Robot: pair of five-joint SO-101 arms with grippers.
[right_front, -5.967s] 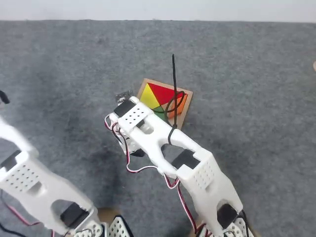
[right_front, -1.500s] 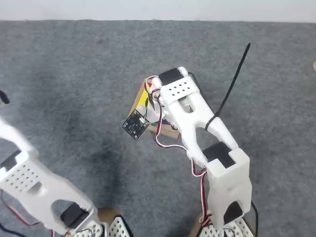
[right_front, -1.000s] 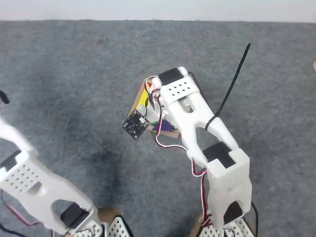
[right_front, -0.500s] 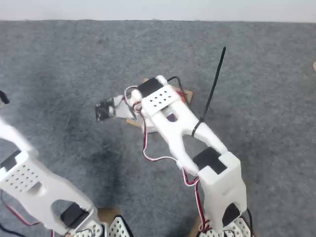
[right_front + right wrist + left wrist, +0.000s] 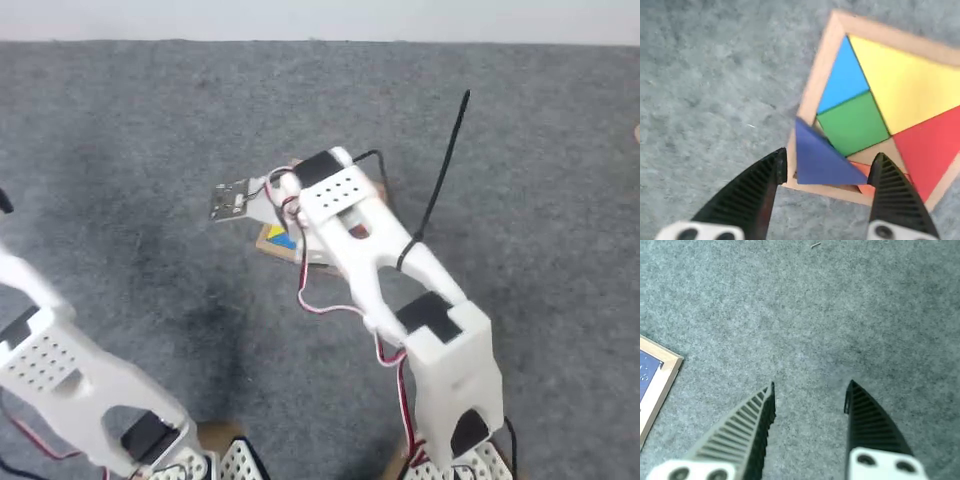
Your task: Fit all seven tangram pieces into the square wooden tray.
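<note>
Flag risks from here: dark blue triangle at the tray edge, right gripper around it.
1. The dark blue triangle lies askew over the tray rim, unseated; a nudge could push it onto the carpet.
2. It covers part of the orange piece beside the green square; pressing down may jam or shift them.
3. The right gripper, open, straddles it and could snag the rim.

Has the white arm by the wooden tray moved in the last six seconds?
Yes. The right arm has swung its wrist away from the left arm and toward the far edge of the table, above the tray.
</note>
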